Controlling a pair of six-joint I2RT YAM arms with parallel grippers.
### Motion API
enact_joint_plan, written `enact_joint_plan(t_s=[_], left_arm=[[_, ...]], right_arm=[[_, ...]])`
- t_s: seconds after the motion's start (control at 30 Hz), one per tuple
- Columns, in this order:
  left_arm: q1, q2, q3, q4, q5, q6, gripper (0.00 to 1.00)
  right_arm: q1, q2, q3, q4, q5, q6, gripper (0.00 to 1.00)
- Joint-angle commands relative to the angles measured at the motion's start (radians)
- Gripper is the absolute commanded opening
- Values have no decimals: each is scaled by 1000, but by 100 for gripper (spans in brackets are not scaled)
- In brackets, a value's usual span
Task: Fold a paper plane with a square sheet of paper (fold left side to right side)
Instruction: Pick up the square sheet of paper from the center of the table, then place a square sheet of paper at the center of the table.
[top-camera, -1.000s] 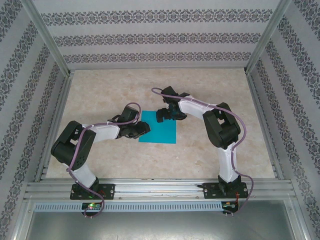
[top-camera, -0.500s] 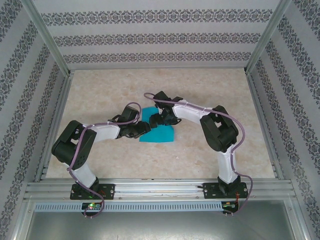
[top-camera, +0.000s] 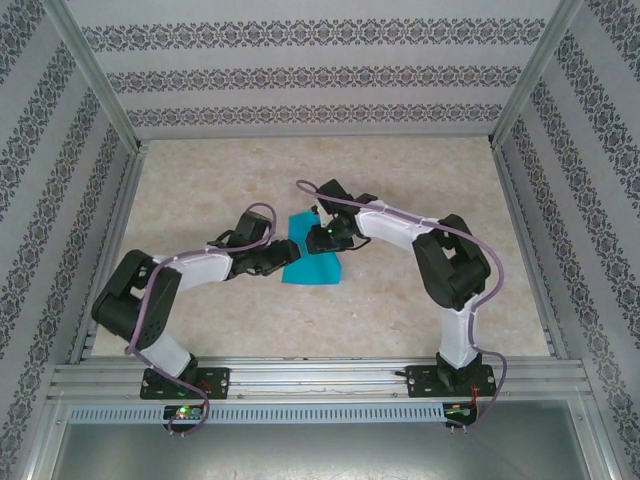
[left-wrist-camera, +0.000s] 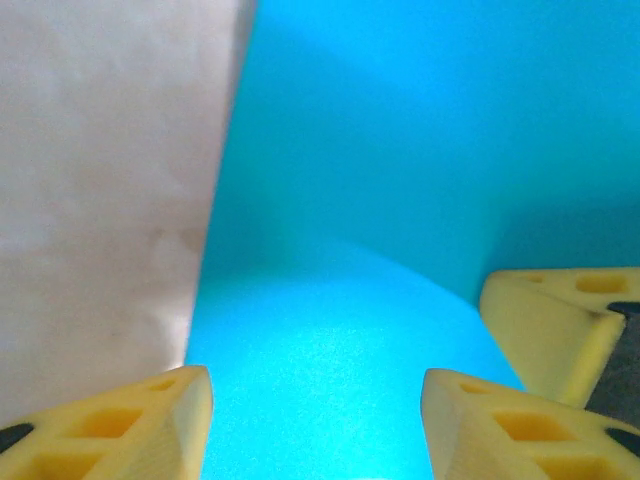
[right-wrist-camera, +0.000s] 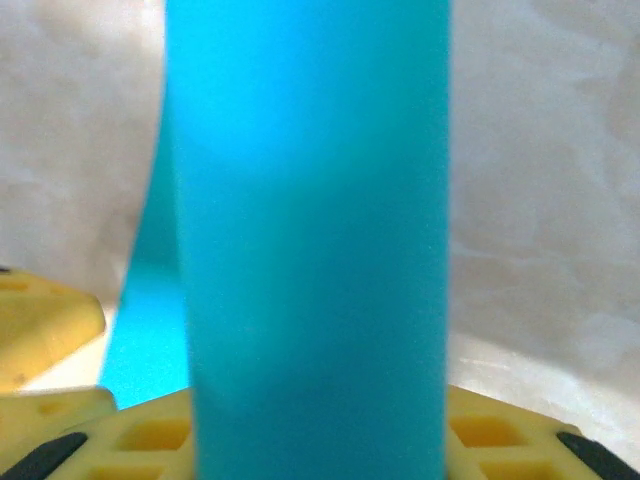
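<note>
Looking from above, I am seeing the thin teal-blue square sheet of paper (top-camera: 320, 270) lying just right of the left gripper (top-camera: 285, 257) and beneath the right gripper (top-camera: 320, 236). On the left wrist, its fingers (left-wrist-camera: 140, 425) are standing apart, with the sheet spreading ahead between them. On the right wrist, the sheet is rising between the fingers (right-wrist-camera: 510, 440); I cannot tell whether they are pinching it.

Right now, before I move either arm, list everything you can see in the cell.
square sheet of paper: one, teal-blue, mid-table, partly lifted and bent
table: one, beige marbled, under the paper
walls: three, grey-patterned, around the table
frame rails: several, silver, along the near edge
cables: two, purple, one along each arm
left gripper: one, yellow fingers, open over the paper's left edge
right gripper: one, yellow fingers, at the paper's right side, grip unclear
</note>
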Motion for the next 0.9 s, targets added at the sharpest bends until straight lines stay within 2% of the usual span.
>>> enact_joint_plan(t_s=[0.0, 0.17, 0.4, 0.47, 0.57, 0.7, 0.87], left_arm=[[59, -130, -36, -14, 8, 61, 59], [141, -343, -99, 17, 97, 173, 66], [173, -650, -195, 219, 266, 278, 97], [173, -702, -202, 277, 317, 281, 100], [174, -722, -184, 359, 418, 254, 100], [166, -669, -146, 454, 535, 183, 100], [132, -587, -119, 546, 597, 139, 100]], right_arm=[[-32, -107, -62, 103, -150, -28, 38], [-86, -261, -170, 209, -336, -77, 36], [-151, -535, -293, 291, -560, -127, 35], [-159, -601, -313, 311, -615, -122, 35], [-160, -674, -333, 343, -693, -103, 34], [-142, -722, -337, 384, -764, -64, 34], [-88, -722, -320, 396, -773, -58, 33]])
